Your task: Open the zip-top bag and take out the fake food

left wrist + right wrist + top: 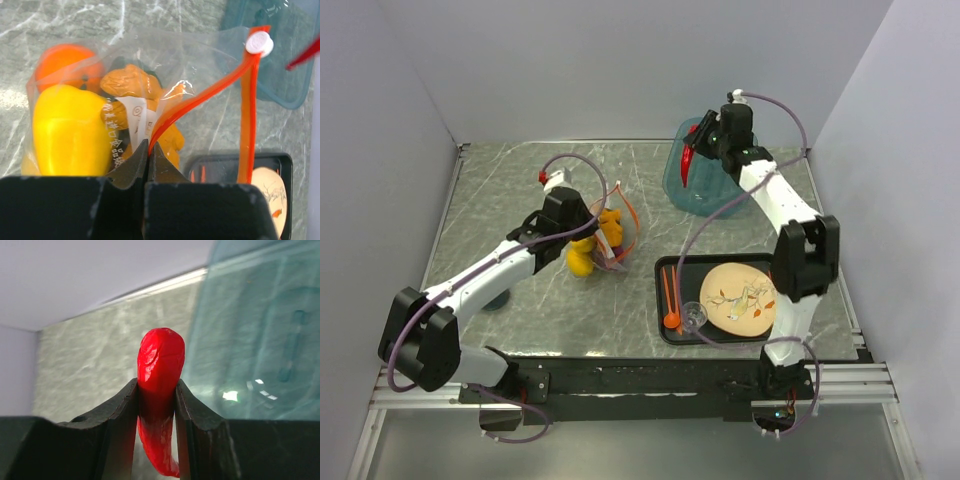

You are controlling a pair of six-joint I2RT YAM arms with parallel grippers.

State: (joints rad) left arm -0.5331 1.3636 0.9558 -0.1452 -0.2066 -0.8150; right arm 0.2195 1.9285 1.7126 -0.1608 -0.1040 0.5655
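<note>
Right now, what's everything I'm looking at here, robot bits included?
table: one, grey-green marbled, under everything.
zip-top bag: one, clear with orange-red zip strip, left of centre.
fake food: at least three pieces, yellow, orange, tan, inside the bag.
red chilli: one, red, held by the right gripper.
tub: one, translucent blue, far right.
tray: one, black, near right.
plate: one, beige with a drawing, on the tray.
spoon and sticks: a few, orange, tray's left side.
left gripper: one, black, pinching the bag's zip edge.
right gripper: one, black, clamped on the chilli.
</note>
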